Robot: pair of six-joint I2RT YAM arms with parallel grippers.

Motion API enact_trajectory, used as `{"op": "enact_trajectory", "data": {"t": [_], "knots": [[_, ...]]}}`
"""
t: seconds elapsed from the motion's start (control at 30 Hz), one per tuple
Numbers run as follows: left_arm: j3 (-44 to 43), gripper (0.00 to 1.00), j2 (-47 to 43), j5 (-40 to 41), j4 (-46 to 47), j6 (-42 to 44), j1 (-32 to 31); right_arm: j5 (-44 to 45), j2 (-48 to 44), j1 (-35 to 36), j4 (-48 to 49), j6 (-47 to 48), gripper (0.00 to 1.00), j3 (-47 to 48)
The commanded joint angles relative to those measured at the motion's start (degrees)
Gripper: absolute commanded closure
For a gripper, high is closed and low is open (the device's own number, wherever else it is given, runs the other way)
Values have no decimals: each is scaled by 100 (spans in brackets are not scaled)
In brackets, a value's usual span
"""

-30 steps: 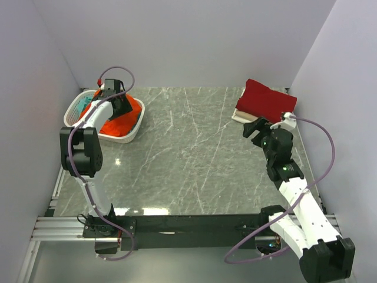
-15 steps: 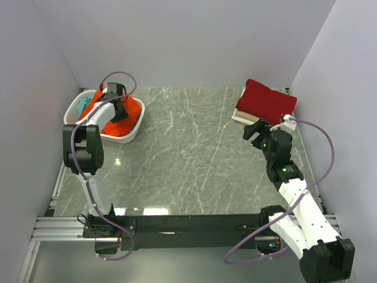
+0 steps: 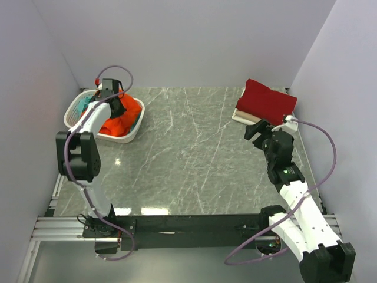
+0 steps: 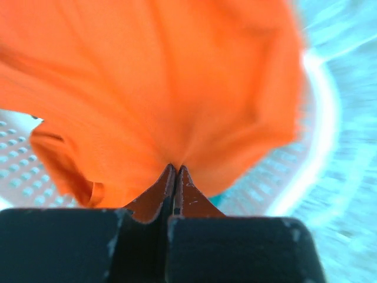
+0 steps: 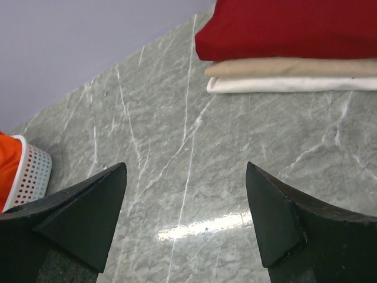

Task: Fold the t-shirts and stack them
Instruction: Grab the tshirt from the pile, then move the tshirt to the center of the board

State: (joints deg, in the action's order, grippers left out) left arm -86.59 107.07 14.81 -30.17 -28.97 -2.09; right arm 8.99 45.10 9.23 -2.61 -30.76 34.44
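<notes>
A bright orange t-shirt (image 3: 122,121) lies bunched in the white lattice basket (image 3: 73,109) at the far left. My left gripper (image 3: 115,106) is shut on a fold of it; in the left wrist view the fingertips (image 4: 175,167) pinch the orange cloth (image 4: 165,88). A bit of teal t-shirt (image 3: 88,105) shows beside it in the basket. At the far right a folded dark red t-shirt (image 3: 268,99) (image 5: 294,26) lies on top of folded cream-white cloth (image 5: 294,84). My right gripper (image 3: 254,130) (image 5: 185,171) hangs open just in front of that stack, holding nothing.
The basket's rim (image 4: 321,112) curves to the right of the held cloth. Grey marble table (image 3: 194,153) spreads between basket and stack. Plain walls close in the left, back and right sides. The basket's corner (image 5: 32,174) shows at the left of the right wrist view.
My left gripper has gone from open to shut on the orange t-shirt in the basket, shifting a little over it. The right arm has hardly moved.
</notes>
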Motion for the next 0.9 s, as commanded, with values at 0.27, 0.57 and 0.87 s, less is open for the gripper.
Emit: {"op": "enact_trajectory", "data": {"t": [0.27, 0.57, 0.87], "knots": [[-578, 100, -2294, -619, 407, -715, 6, -55, 842, 34, -46, 501, 13, 1125], [-1720, 100, -2814, -2077, 767, -478, -46, -257, 930, 34, 121, 167, 14, 1197], [-3118, 100, -2577, -3748, 864, -837, -581, -144, 781, 26, -64, 185, 15, 1162]]}}
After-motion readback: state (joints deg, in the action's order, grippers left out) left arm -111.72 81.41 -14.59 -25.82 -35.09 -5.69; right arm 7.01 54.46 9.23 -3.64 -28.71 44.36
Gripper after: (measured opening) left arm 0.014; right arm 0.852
